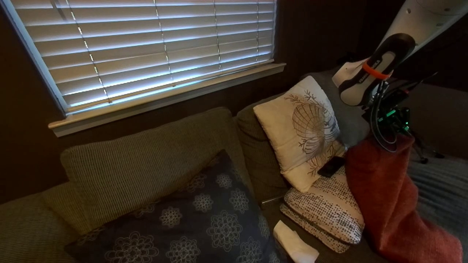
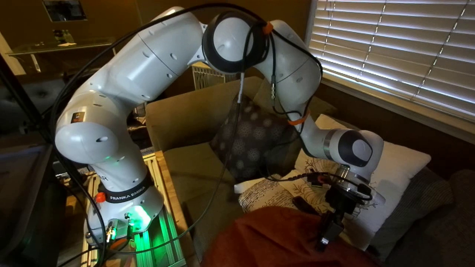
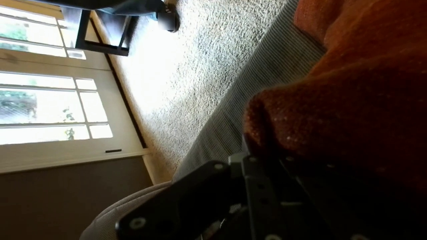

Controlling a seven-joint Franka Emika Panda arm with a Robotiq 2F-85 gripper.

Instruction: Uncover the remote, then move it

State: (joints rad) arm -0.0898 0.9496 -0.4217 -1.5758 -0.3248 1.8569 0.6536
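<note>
The remote (image 1: 331, 166), a slim black bar, lies uncovered on the cushions, beside the edge of the red blanket (image 1: 384, 193). The remote also shows in an exterior view (image 2: 305, 205), just behind the blanket (image 2: 271, 230). It is out of view in the wrist view. My gripper (image 2: 323, 241) points down at the blanket, to the side of the remote. In the wrist view my gripper (image 3: 263, 155) is shut on a fold of the blanket (image 3: 350, 110). The blanket hangs from the gripper down over the sofa. One finger is mostly lost in shadow.
A white shell cushion (image 1: 307, 128) leans on the sofa back, above a stack of dotted cushions (image 1: 325, 204). A white paper-like piece (image 1: 295, 244) lies near a dark flowered cushion (image 1: 204, 219). A cable (image 2: 222, 167) hangs beside the arm. A window (image 1: 164, 47) is behind the sofa.
</note>
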